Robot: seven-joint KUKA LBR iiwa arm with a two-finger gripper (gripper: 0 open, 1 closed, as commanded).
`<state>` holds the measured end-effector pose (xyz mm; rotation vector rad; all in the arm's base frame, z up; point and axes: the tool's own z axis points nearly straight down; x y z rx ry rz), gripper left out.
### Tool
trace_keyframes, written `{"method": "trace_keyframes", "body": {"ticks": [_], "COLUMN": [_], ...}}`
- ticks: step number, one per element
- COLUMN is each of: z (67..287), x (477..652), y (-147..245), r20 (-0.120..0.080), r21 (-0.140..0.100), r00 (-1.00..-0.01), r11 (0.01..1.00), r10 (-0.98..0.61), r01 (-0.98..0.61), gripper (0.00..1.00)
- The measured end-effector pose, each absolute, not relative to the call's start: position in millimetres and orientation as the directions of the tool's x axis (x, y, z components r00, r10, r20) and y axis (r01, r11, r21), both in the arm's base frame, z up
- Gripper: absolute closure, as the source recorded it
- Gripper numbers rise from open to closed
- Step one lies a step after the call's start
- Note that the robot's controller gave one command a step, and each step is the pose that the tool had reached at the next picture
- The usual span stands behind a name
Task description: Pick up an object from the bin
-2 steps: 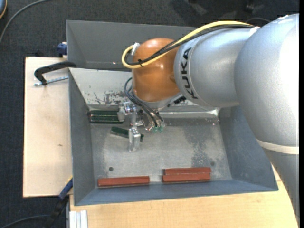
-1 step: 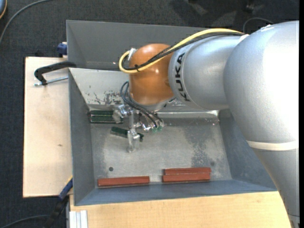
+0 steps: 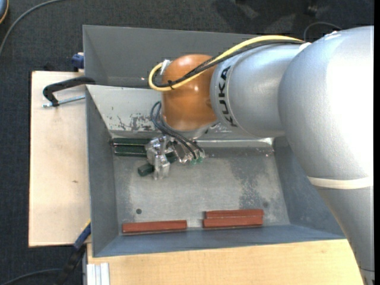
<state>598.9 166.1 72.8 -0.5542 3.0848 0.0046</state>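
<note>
Seen from above in the camera view, the grey metal bin (image 3: pixel 98 189) had only a few things on its scratched floor. The silver arm (image 3: pixel 267 94) reached in from the right side. It carried a round orange cover (image 3: pixel 184 100) at the wrist, and a yellow cable (image 3: pixel 261 40) ran over the cover.

The gripper (image 3: pixel 159 166) hung low over the back-left part of the floor, close to the far wall. Whether it was open or closed I could not tell, because its metal parts were too mixed together.

A small dark piece (image 3: pixel 144 170) of greenish-black colour lay just beside the gripper, on its left. Whether the two were touching was not clear. A long dark green flat strip (image 3: pixel 129 148) lay behind it, along the foot of the far wall.

Three long reddish-brown bars lay well apart from the gripper, along the near wall. One was at the left (image 3: pixel 154 225) and two side by side at the right (image 3: pixel 233 218).
</note>
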Motion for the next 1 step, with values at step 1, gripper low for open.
{"method": "trace_keyframes", "body": {"ticks": [1], "z": [229.2], "x": [598.1], "y": [157.5], "r20": [-0.014], "r21": [-0.005], "r00": [-0.784], "r11": [0.784], "r10": [-0.62], "r01": [-0.62], "gripper": [1.0]}}
